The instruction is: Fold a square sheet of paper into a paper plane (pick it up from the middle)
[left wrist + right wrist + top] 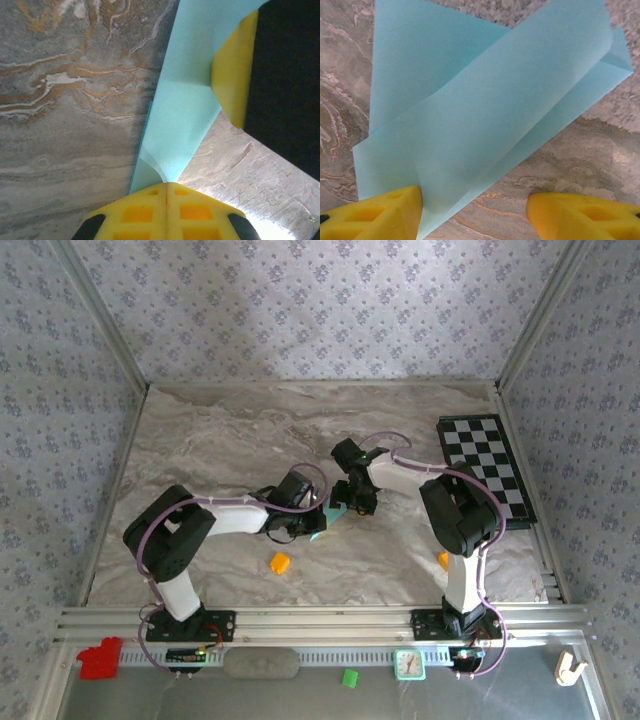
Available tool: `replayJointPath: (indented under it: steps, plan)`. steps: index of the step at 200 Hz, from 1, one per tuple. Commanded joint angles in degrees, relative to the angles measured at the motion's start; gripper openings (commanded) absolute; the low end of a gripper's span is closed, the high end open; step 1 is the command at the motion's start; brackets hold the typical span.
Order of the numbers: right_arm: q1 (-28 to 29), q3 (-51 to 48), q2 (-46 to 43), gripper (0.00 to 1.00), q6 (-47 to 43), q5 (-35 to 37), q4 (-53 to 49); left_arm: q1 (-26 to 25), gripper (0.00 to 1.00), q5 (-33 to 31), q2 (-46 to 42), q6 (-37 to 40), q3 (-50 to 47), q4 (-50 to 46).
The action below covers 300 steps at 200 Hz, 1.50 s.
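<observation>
Soft, even light fills the overhead view, a little hazy and washed out; both arms cast faint shadows on the table. Beside the blurred left gripper, white glare burns out a patch of table. The paper looks bright and slightly soft, and the right gripper is out of focus.

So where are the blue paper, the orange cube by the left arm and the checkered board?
teal paper sheet [485,115]: right wrist view, middle of the folded-over flap.
orange cube [279,562]: top external view, its top face.
checkered board [487,468]: top external view, centre squares.
</observation>
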Motion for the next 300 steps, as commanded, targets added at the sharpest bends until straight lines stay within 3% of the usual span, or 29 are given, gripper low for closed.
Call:
replayJointPath:
  steps: [1, 68, 97, 134, 158, 300]
  plan:
    - [-0.42, -5.43, 6.92, 0.64, -2.06, -1.03, 3.36, 0.53, 0.03, -1.25, 1.67, -1.05, -0.61, -4.71]
    - [-4.18, -6.24, -13.03, 0.67, -5.33, -10.13, 5.64, 0.9, 0.01, 0.39, 2.48, -1.44, -0.36, -4.3]
    - [-3.7, -9.71, -17.26, 0.58, -5.39, -13.41, 11.1, 0.91, 0.0, 0.95, 2.66, -1.33, -0.27, -3.86]
    - [-2.1, -10.4, -15.67, 0.26, -1.91, -14.02, 15.8, 0.94, 0.0, 1.16, 2.67, -1.32, -0.27, -3.69]
    - [-1.47, -10.23, -13.99, 0.17, 1.13, -13.33, 18.48, 0.98, 0.0, 1.18, 2.69, -1.43, -0.4, -3.56]
    - [-0.04, -6.86, -7.17, 0.13, 2.68, -6.9, 12.45, 0.9, 0.0, 1.45, 2.47, -1.42, -0.36, -3.42]
